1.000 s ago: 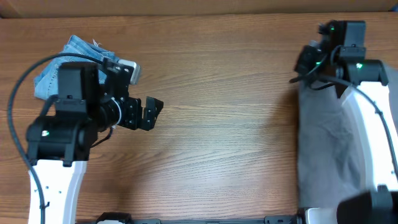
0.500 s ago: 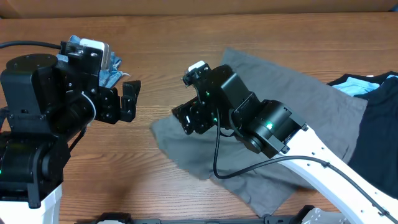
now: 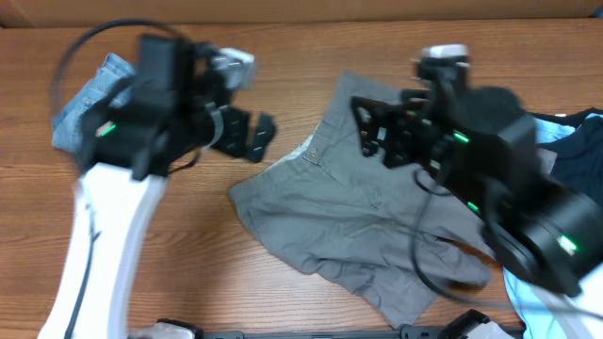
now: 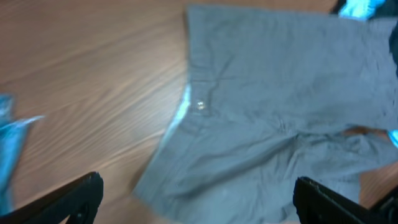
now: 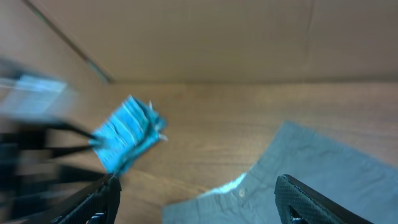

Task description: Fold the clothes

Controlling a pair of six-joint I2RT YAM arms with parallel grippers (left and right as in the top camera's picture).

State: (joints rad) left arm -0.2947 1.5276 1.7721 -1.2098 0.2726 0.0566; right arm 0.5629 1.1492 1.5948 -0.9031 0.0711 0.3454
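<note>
- At centre frame, we see grey trousers (image 3: 358, 226) crumpled on the surface (image 3: 311, 56).
- Left hand (image 3: 247, 137) just left of them, right hand (image 3: 370, 132) over their upper edge: both spread apart, empty.

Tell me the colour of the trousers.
Plain grey; the trousers show best in the left wrist view.

On the wooden table (image 3: 311, 85) I watched lay grey trousers (image 3: 330, 217) (rumpled, mid-table), a denim piece (image 3: 80, 94) far left, and tops (image 3: 565, 130) far right.
</note>
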